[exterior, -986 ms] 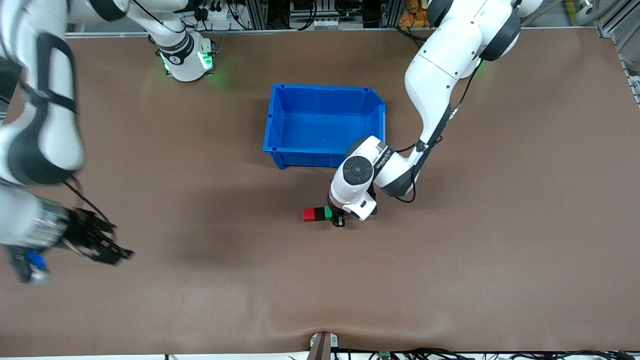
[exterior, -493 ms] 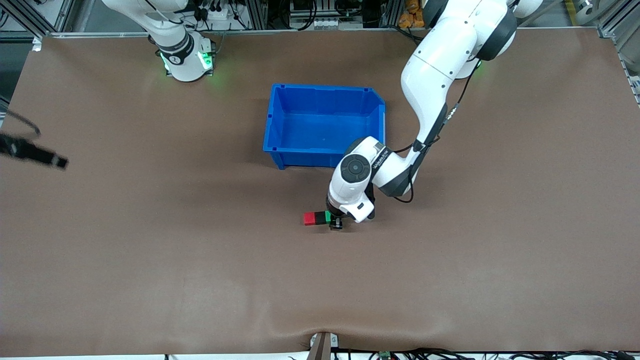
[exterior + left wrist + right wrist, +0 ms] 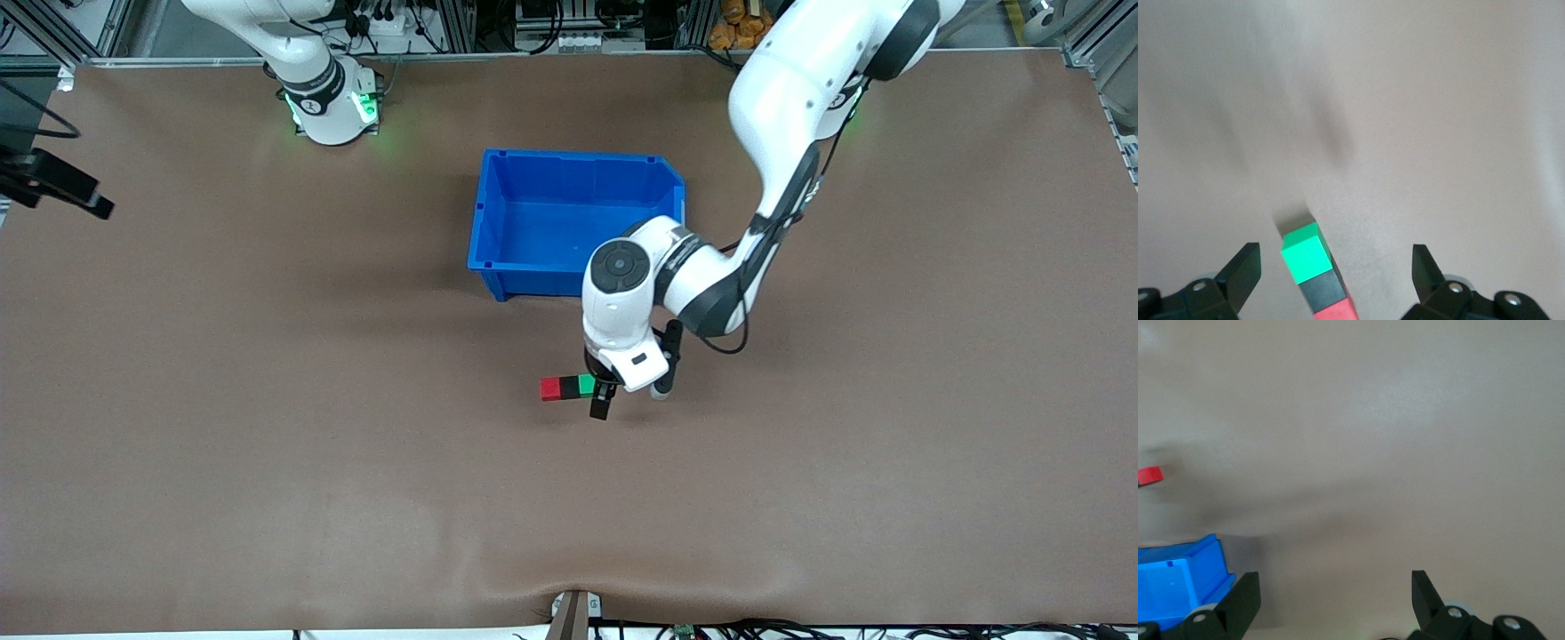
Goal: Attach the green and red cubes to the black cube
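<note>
The red cube (image 3: 549, 388), black cube (image 3: 568, 387) and green cube (image 3: 587, 384) lie joined in one row on the brown table, black in the middle. They lie nearer to the front camera than the blue bin. In the left wrist view the green cube (image 3: 1306, 253), black cube (image 3: 1323, 288) and red cube (image 3: 1336, 311) lie between my fingers, untouched. My left gripper (image 3: 613, 397) (image 3: 1336, 253) is open, just above the green end. My right gripper (image 3: 67, 185) (image 3: 1335, 579) is open and empty, high at the right arm's end of the table.
An empty blue bin (image 3: 578, 156) stands mid-table, between the cubes and the robot bases. The right wrist view shows one corner of the bin (image 3: 1178, 587) and the red cube (image 3: 1149, 476) far off. The left arm's wrist hangs over the bin's corner.
My right arm has swung up and away to the table's edge. My left gripper has let go of the green cube and risen, its wrist turned. The cube row has not moved.
</note>
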`<state>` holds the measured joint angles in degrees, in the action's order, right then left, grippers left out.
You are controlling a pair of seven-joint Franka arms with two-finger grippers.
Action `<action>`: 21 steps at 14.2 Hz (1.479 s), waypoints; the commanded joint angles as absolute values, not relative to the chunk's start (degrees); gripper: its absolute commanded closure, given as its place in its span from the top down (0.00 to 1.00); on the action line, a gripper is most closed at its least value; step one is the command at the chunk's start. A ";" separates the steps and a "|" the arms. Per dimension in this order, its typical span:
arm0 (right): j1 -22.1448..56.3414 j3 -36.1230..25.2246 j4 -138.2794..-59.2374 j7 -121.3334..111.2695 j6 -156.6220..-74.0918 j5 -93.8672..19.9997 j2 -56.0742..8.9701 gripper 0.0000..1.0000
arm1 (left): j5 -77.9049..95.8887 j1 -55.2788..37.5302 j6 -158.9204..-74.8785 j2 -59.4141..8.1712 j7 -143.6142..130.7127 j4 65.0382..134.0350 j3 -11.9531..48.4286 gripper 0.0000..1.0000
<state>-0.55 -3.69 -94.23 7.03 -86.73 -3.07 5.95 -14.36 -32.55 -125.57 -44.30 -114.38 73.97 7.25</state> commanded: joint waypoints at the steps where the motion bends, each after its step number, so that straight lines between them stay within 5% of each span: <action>1: -0.79 -2.64 -97.66 5.89 -89.21 -1.41 9.32 1.00 | -15.03 -25.70 -124.28 -35.80 -103.23 82.15 11.67 1.00; 5: -1.05 -2.11 -85.63 6.24 -82.46 3.16 2.65 1.00 | -14.68 -9.80 -122.88 -20.95 -87.49 94.55 20.46 1.00; 15: -0.09 -2.20 -84.29 6.07 -79.54 2.37 2.11 1.00 | -5.55 8.42 -105.14 -11.43 -41.79 91.15 23.99 1.00; 17: -0.17 -2.20 -84.29 6.24 -79.37 2.29 1.85 1.00 | -4.22 8.09 -100.92 -8.98 -33.35 90.53 20.85 1.00; 21: -0.26 -2.11 -84.29 6.15 -79.54 0.88 1.93 1.00 | 0.87 -3.59 -92.13 -3.35 -12.89 90.79 1.79 1.00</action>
<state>-0.36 -2.11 -85.99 6.51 -80.43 1.65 2.57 -1.66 0.36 -96.06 -6.53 -21.38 90.10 8.09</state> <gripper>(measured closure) 0.000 0.000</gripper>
